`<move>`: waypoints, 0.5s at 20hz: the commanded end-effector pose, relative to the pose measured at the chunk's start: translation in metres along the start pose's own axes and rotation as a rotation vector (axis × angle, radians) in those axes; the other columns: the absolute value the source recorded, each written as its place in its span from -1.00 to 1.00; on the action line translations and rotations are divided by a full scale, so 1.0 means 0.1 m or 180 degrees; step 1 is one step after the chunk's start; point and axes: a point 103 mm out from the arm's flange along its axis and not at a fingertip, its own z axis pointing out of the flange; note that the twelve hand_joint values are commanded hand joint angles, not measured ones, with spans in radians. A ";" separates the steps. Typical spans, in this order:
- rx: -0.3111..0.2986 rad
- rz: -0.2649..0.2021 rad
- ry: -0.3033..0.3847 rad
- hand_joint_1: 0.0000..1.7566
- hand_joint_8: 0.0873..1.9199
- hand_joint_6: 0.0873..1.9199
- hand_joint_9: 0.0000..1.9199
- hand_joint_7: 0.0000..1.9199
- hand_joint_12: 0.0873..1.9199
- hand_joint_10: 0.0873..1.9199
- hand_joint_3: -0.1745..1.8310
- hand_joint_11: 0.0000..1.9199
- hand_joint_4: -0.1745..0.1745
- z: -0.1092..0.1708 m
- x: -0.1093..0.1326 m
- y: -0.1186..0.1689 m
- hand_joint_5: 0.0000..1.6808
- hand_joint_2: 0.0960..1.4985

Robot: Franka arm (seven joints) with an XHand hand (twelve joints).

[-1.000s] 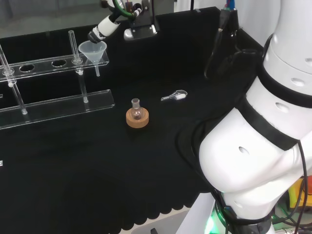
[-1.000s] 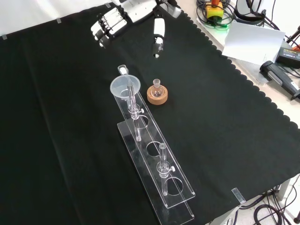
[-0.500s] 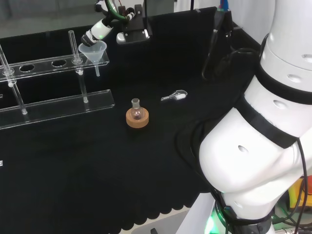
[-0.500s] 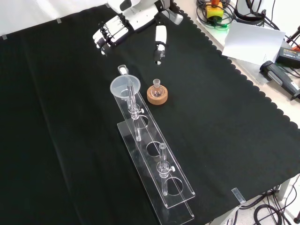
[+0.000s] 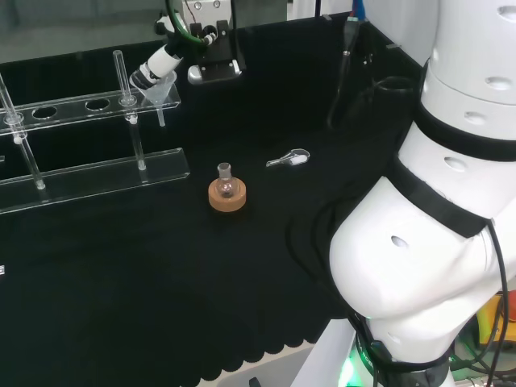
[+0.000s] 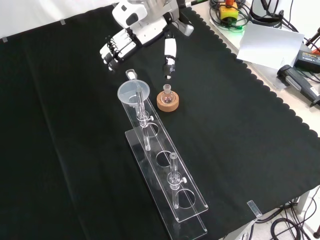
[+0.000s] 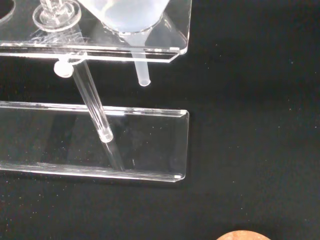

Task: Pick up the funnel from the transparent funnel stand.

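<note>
Robot hand (image 6: 137, 35) spread and empty, funnel (image 6: 133, 93) just ahead of it, seated in the end hole of the funnel stand (image 6: 167, 182).

Item, robot hand: I read it in the front view as fingers (image 6: 114, 48) straight on one side and thumb (image 6: 169, 56) apart on the other, holding nothing; the funnel lies below that gap in this view, nearer the camera, apart from both. Item, funnel: upright, long axis vertical, stem hanging through the stand's top plate, as the wrist view confirms; in the head view one fingertip (image 5: 153, 68) overlaps its rim, contact I cannot tell. Item, flask on cork ring (image 6: 167, 100): on the table beside the stand, under the thumb in the front view; I judge the closing path must clear it.
</note>
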 end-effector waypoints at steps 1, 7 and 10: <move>0.0029 0.0024 0.0043 -0.42 -1.00 -1.00 -1.00 -1.00 -1.00 -1.00 -0.80 -1.00 -0.01 0.06 0.04 0.09 -1.00 -0.17; 0.0073 -0.0096 0.0065 -0.41 -1.00 -1.00 -1.00 -1.00 -1.00 -1.00 -0.80 -1.00 -0.02 0.10 0.06 0.16 -1.00 -0.17; 0.0085 -0.0169 0.0075 -0.40 -1.00 -1.00 -1.00 -1.00 -1.00 -1.00 -0.80 -1.00 -0.03 0.11 0.05 0.16 -1.00 -0.16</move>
